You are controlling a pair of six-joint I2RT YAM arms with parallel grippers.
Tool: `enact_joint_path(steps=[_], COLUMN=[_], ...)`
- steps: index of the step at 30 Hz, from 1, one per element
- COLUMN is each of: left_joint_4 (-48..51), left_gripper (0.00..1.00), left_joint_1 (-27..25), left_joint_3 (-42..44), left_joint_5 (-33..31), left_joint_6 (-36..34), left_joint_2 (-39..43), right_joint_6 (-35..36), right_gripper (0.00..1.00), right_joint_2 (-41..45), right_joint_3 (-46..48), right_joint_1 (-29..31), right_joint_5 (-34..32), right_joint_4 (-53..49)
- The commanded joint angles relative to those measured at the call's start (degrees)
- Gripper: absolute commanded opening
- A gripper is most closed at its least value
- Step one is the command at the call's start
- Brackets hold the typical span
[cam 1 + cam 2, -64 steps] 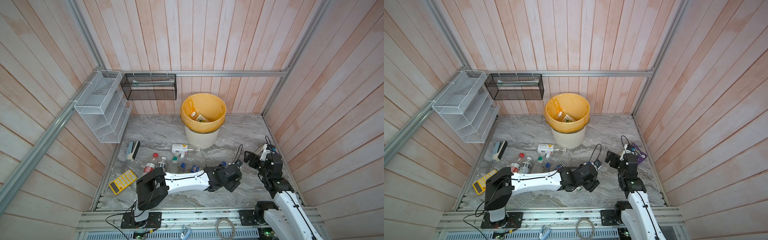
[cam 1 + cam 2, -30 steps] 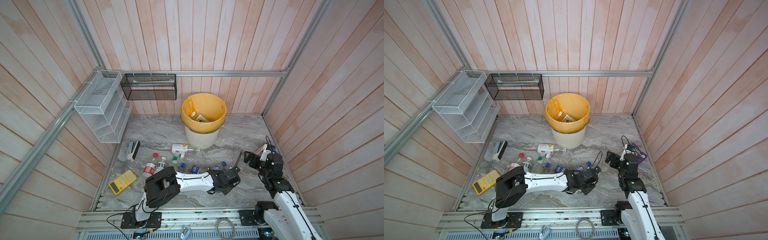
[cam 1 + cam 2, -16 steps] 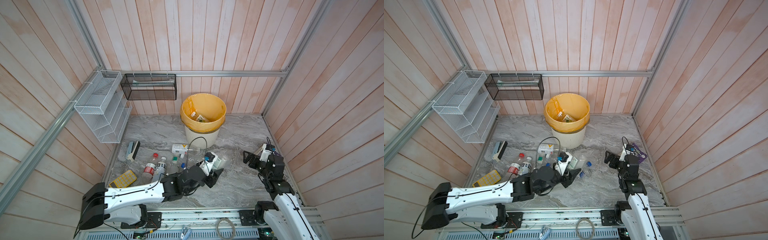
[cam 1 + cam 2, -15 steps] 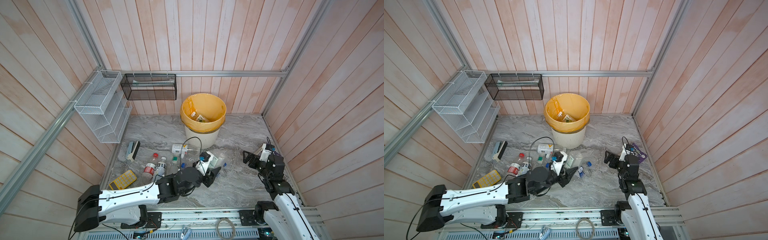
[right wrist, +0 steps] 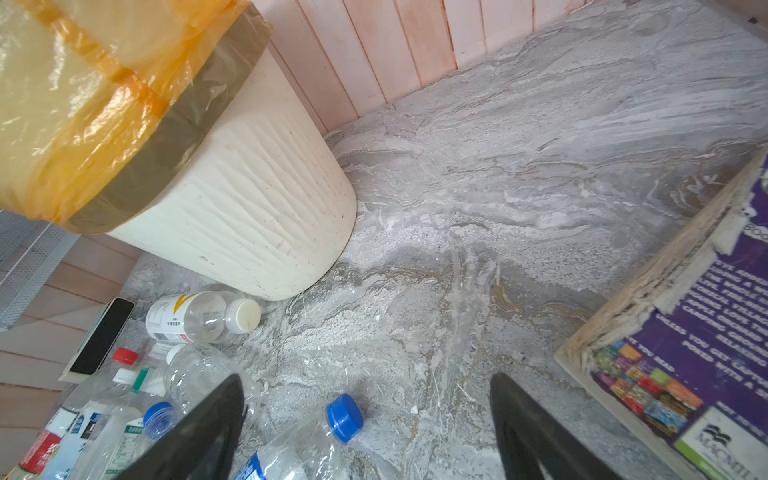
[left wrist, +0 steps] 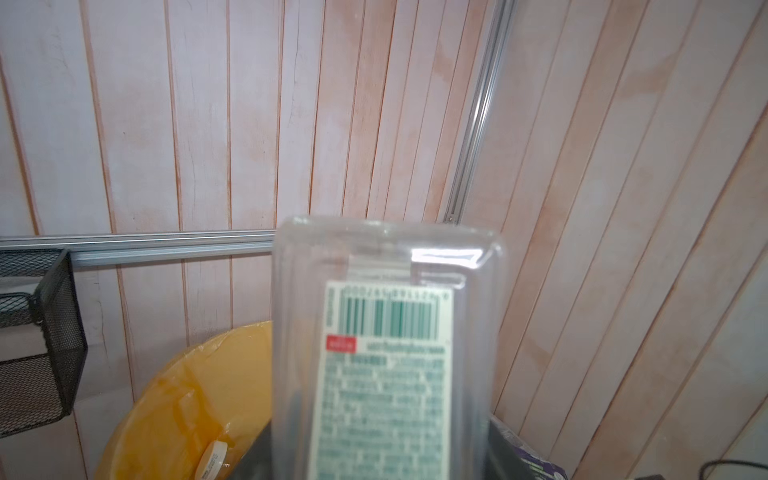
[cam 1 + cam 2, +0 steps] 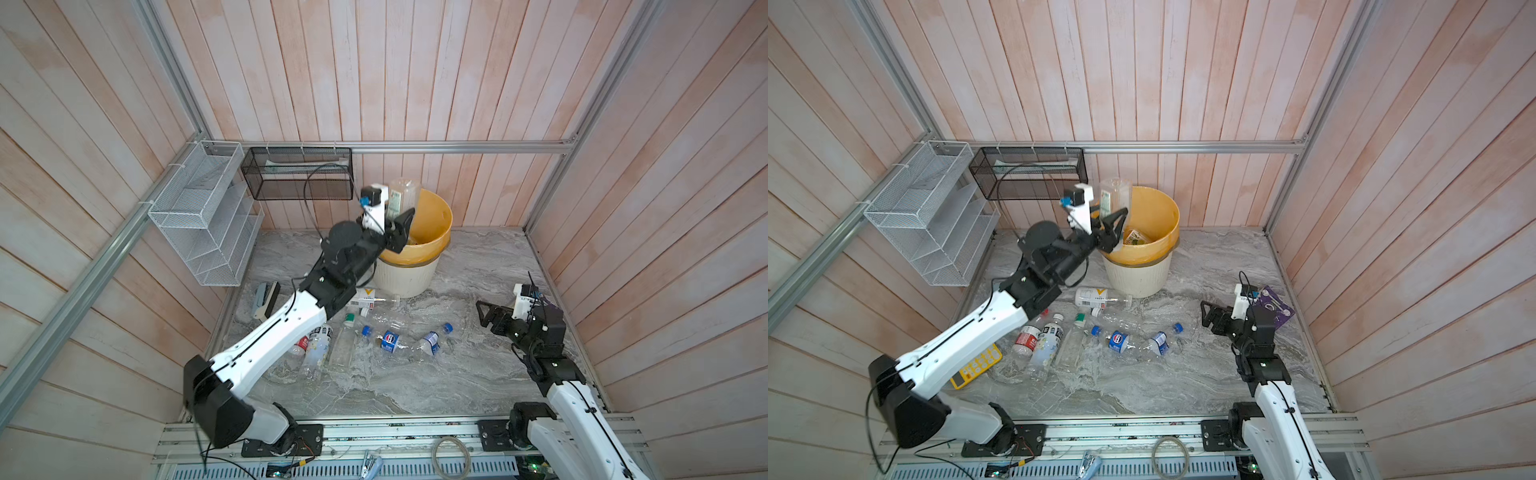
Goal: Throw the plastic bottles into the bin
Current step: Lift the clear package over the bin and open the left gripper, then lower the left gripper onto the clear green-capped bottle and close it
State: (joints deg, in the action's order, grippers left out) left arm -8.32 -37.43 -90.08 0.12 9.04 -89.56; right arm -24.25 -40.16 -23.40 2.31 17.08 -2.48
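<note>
Jaws of my left gripper (image 7: 390,218) are closed on a clear bottle (image 7: 402,195) with a pale printed label. I hold it base-up above the near rim of the bin (image 7: 440,216), which is lined with a yellow-orange bag. In the left wrist view the bottle (image 6: 386,332) fills the foreground, with the bag's rim beneath it.

Jaws of my right gripper (image 5: 365,378) stand wide apart with nothing between them. They are low over the marble floor (image 5: 498,208), beside the purple book (image 5: 685,353).

Status:
1. Done: at least one labelled item (image 7: 1136,237) lies inside the bin; how many more lie under it cannot be told.
2. In hand: one bottle is positioned for release. My judgement is that it drops inside only if it is clear of the rim.
3. Left: roughly eight bottles lie on the floor in front of the bin. These include a white-labelled one (image 7: 365,297) just beside its base and a blue-capped pair (image 7: 411,340) nearest my right gripper.

Estimate: the task is well short of half complete.
</note>
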Motion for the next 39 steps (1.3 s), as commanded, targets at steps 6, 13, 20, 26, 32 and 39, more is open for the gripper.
enact_joint_path(steps=[6, 13, 20, 26, 32, 39], left_joint_4=[12.0, 8.6, 9.6, 19.4, 30.3, 35.9], left_gripper=[1.0, 1.0, 1.0, 1.0, 1.0, 0.95], left_joint_1=[1.4, -0.4, -1.1, 0.6, 0.5, -4.7], left_joint_3=[-12.4, -3.6, 13.7, 29.6, 42.4, 51.6], left_joint_5=[7.9, 1.9, -8.6, -18.8, -21.6, -20.1], left_joint_6=[2.4, -1.6, -1.9, 4.9, 14.2, 23.2], left_joint_2=[-9.4, 1.3, 15.1, 26.9, 35.9, 35.7], right_joint_6=[0.3, 1.0, 1.6, 0.6, -0.2, -0.2], right_gripper=[0.95, 0.95, 0.93, 0.92, 0.92, 0.92], right_joint_2=[2.6, 2.2, 0.4, -2.6, -6.8, -7.7], right_joint_3=[-1.4, -2.3, -3.6, -5.1, -5.4, -5.2], right_joint_1=[1.0, 1.0, 2.1, 6.2, 8.1, 8.6], right_joint_5=[-1.5, -1.6, 1.1, -1.6, -2.5, -4.6], right_joint_4=[-3.8, -4.9, -2.8, -0.4, 2.5, 2.4])
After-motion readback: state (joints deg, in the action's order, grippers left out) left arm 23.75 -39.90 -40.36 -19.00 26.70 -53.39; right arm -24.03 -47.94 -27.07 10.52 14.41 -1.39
